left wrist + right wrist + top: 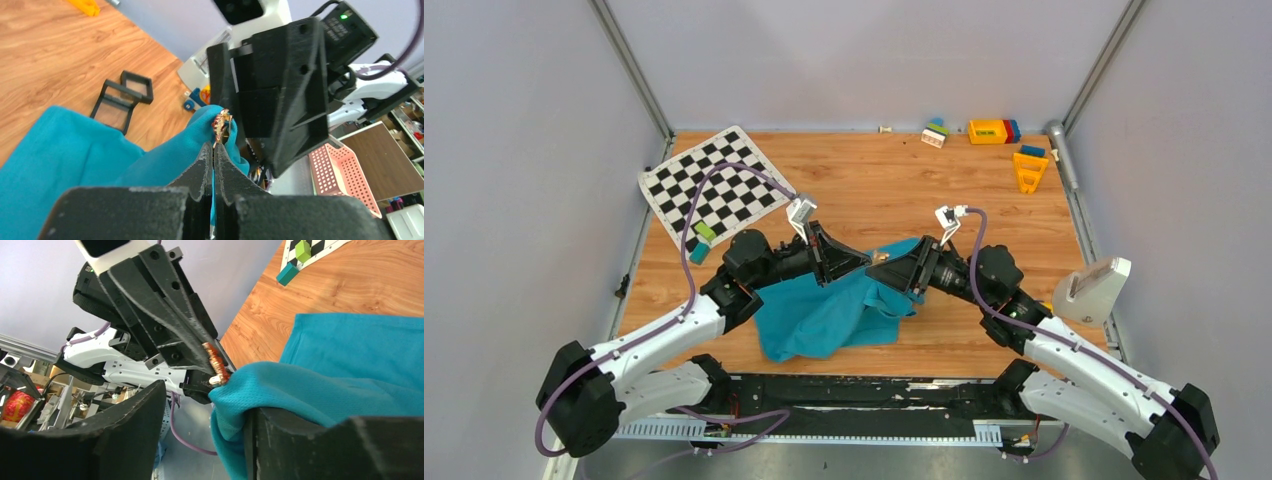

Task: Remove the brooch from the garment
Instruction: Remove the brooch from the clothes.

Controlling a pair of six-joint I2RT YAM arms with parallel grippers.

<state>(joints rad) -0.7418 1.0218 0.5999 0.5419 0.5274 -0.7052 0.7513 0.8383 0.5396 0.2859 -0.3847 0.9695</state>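
Note:
The teal garment (829, 315) lies crumpled on the wooden table between my arms, with one fold lifted. The brooch (221, 121), gold and red, sits on that raised fold; it also shows in the right wrist view (215, 362) and as a small speck in the top view (879, 257). My left gripper (214, 147) is shut on the brooch at its tips, with a strip of teal cloth between the jaws. My right gripper (205, 405) is open, facing the left one closely, with the garment (350, 375) draped over its right finger (300, 440). The two grippers meet tip to tip in the top view, left (864, 262) and right (902, 272).
A black-and-white checkered mat (714, 187) lies at the back left, with green and teal blocks (702, 240) by its near edge. Toy blocks (994, 131) and an orange piece (1029, 168) sit at the back right. A white device (1092, 288) stands at the right edge. Black square frames (125, 95) lie on the wood.

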